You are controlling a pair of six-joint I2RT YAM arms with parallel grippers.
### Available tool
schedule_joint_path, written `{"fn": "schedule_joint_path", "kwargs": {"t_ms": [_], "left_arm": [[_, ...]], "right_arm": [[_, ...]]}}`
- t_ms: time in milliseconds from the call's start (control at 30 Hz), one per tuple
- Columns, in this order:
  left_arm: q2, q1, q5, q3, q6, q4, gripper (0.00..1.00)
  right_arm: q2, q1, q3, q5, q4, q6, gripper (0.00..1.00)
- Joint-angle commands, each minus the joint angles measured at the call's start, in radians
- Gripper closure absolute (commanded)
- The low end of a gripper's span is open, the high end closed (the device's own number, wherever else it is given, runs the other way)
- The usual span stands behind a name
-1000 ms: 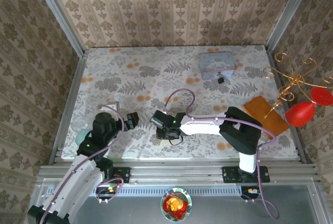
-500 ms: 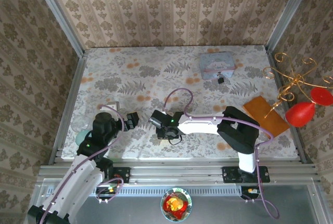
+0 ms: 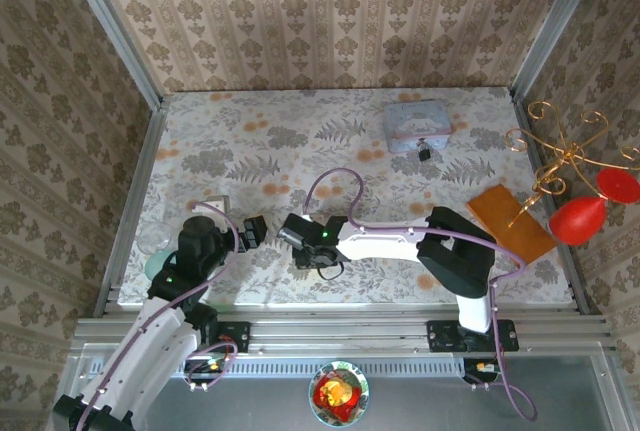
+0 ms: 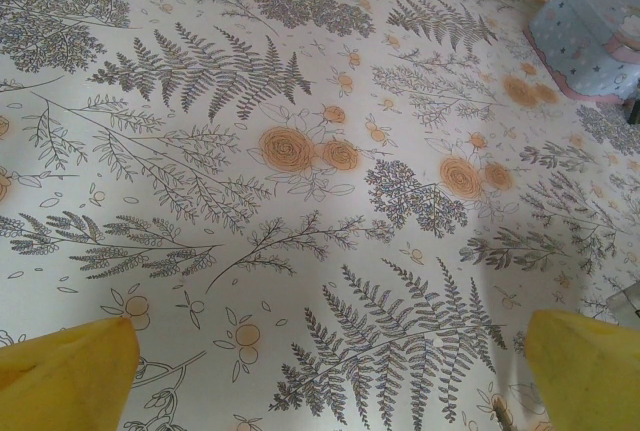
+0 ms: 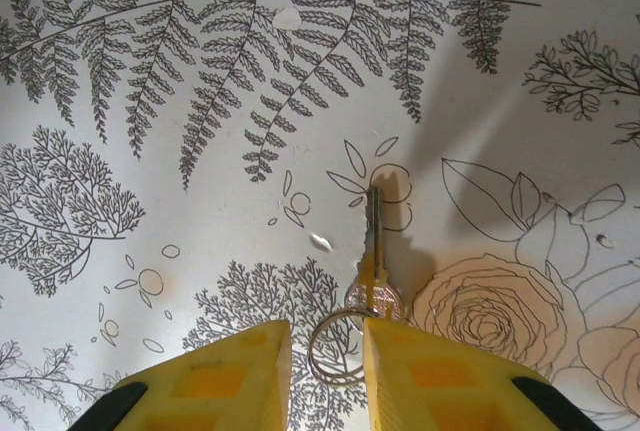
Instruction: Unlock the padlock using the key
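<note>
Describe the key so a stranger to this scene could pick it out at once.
Find the floral table, then the right gripper near its front edge. Just beyond its yellow fingers lies the key: small, silvery, on a wire ring, shiny against the printed leaves.

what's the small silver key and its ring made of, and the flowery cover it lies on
Small silver key: looks like metal, bright and smooth, with glints along its blade and round head.
Thin wire ring: probably metal too, with the same silvery sheen.
Flowery table cover: a printed sheet, fabric or vinyl, hard to say which; it has a soft broad shine and no weave shows.
</note>
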Motion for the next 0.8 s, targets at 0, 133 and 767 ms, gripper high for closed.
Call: {"fn": "schedule_joint_path", "kwargs": {"t_ms": [0,133,767], "left_arm": [[0.0,-0.001,0.005,0.0,0.002,-0.013,0.0],[0.002,-0.001,0.006,-0.001,0.001,-0.013,0.0],[0.014,0.0,0.006,-0.002,0.004,-0.004,0.0]], "right_arm": [[0.047,0.005,0.036,0.038,-0.076,-0.016,0.72],[0.063,0.003,0.053,0.053,-0.1,-0.009,0.71],[0.071,0.003,0.075,0.089,-0.153,-0.033,0.93]]}}
